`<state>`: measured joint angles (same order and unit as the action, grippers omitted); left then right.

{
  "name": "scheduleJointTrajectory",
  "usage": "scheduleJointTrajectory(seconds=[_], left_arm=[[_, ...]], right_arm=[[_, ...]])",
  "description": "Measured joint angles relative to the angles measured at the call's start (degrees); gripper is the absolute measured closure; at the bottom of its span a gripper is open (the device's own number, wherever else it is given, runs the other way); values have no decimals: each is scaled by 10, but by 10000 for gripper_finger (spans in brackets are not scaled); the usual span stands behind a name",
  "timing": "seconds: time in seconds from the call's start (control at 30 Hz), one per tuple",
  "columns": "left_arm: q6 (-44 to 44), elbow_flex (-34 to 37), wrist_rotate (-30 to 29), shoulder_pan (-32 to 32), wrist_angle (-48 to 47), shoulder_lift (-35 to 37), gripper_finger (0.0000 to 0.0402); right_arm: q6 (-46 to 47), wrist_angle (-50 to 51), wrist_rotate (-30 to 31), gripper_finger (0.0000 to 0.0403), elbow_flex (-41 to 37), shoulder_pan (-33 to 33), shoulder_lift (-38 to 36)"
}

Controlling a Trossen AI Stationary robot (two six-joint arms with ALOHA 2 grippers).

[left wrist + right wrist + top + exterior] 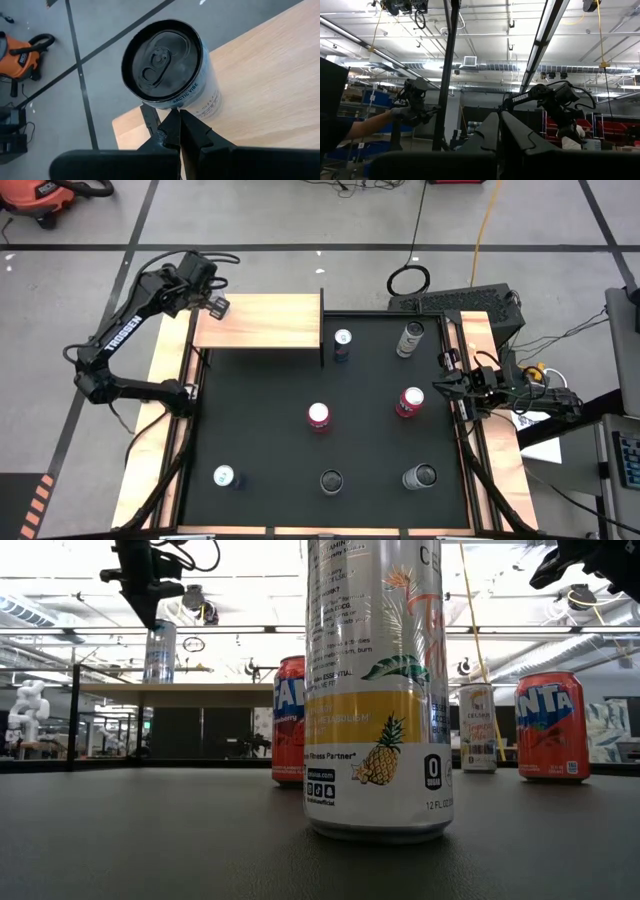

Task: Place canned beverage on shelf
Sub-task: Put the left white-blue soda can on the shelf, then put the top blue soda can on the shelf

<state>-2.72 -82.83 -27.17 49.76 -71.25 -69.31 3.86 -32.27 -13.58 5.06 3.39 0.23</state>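
A can with a dark top and pale blue-white wall [167,67] stands upright on its base on the light-wood shelf [265,322], close to the shelf's far left corner. It also shows in the low view [160,652]. My left gripper [177,120] is shut. It hovers just above and beside the can [148,615] with nothing between its fingers. In the high view the left gripper [218,307] hides the can. My right gripper [442,387] waits at the mat's right edge, shut and empty [498,122].
Several cans stand on the black mat: a blue-white one [342,342] beside the shelf's right end, a silver one [410,338], two red ones [319,416] [409,401], and three along the near edge [224,476] [331,481] [420,476]. The shelf's right half is bare.
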Motion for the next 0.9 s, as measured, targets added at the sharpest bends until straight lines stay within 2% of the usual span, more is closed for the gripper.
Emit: scheduleJointTrajectory(seconds=[0.2, 0.43, 0.57, 0.77, 0.9], left_arm=[[0, 0, 4, 0, -14, 27, 401], [0, 0, 51, 0, -13, 78, 401], [0, 0, 122, 0, -13, 106, 401], [0, 0, 291, -4, -8, 141, 401], [0, 0, 351, -17, 25, 157, 401]], right_arm=[[0, -1, 0, 403, 0, 0, 0], [0, -1, 0, 403, 0, 0, 0], [0, -1, 0, 403, 0, 0, 0], [0, -1, 0, 403, 0, 0, 0], [0, -1, 0, 403, 0, 0, 0]])
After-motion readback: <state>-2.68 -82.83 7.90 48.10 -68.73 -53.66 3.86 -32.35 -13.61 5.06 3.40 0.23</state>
